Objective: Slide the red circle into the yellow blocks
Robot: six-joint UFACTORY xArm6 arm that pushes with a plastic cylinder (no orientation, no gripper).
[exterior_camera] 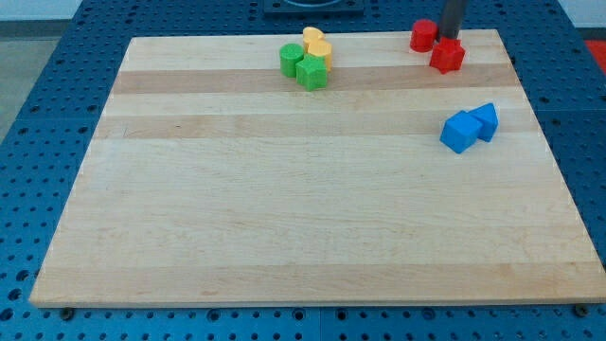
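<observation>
Tip (447, 40) between red circle (422, 35) and red star-like block (447, 56); no gripper on rod.
Risk: push skews, circle misses yellow blocks (316, 44), hitting green ones (303, 65) just below.

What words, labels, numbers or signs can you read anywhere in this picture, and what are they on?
None: no text can be read.
The wooden board shows only bare grain.
The red, yellow, green and blue blocks are plain coloured, unmarked.
The dark rod, my tip between the red blocks, is unlabelled.
</observation>
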